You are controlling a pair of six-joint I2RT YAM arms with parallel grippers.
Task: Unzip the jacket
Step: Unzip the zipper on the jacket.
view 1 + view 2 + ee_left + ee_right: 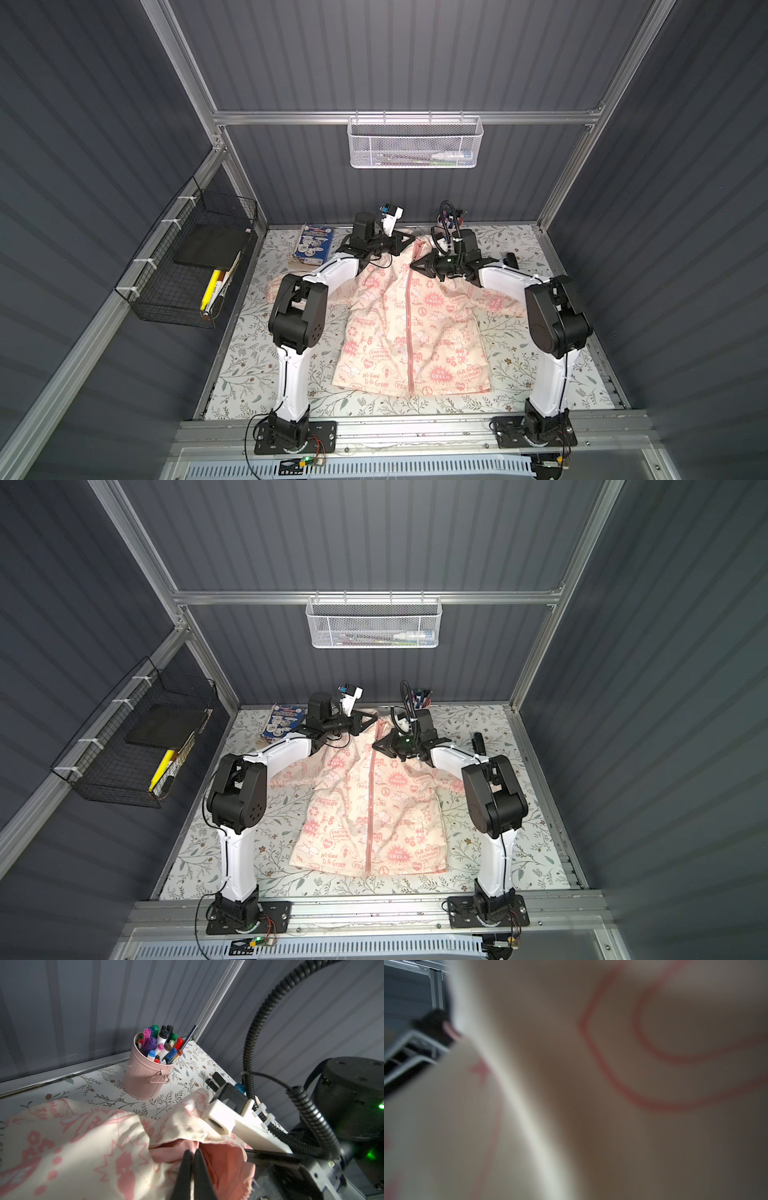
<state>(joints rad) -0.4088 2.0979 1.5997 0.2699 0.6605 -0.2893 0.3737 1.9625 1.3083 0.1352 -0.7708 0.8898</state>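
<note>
The jacket (390,332) lies flat, front up, on the floral table in both top views, hood toward the back wall. Its pink zipper (409,332) runs closed down the middle. My left gripper (409,238) is at the collar's left side; in the left wrist view its jaws (192,1152) are shut, pinching a raised fold of the pink lining. My right gripper (414,265) points at the zipper's top end. Blurred cream jacket cloth (612,1084) fills the right wrist view and hides those jaws, so whether they pinch anything does not show.
A pink bucket of markers (145,1078) stands at the back, behind the hood. A blue book (313,245) lies at the back left and a small black object (510,259) at the right. Wire baskets hang on the left wall (187,270) and the back wall (415,143).
</note>
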